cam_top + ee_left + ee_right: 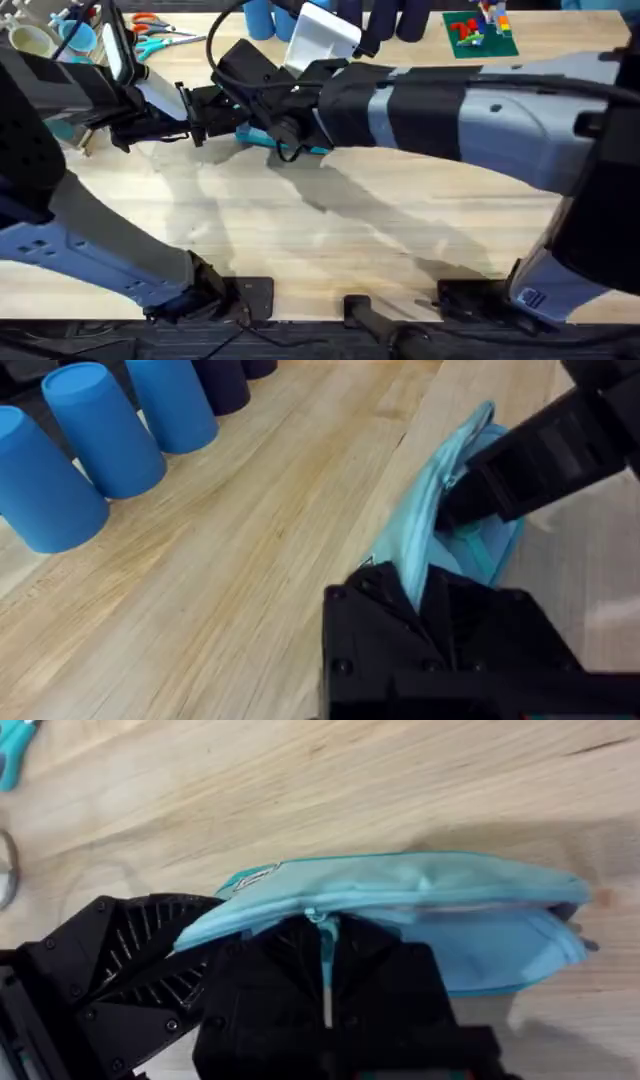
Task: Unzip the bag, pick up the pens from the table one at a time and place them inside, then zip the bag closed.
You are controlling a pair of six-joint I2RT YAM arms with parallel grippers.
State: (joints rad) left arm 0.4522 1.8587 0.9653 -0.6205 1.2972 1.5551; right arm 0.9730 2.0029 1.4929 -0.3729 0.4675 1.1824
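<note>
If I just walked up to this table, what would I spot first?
Probably the two black robot arms meeting at the far middle of the wooden table, both working on a light blue pencil bag. The left gripper is pinching one end of the bag, and the right gripper sits at the zipper pull. After that, the row of blue cups standing behind the bag.

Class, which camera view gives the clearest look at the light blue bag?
The right wrist view: the bag lies across it nearly whole, its zipper line visible. The left wrist view shows it end-on, partly behind both hands. The overhead view shows slivers of it under the arms.
</note>
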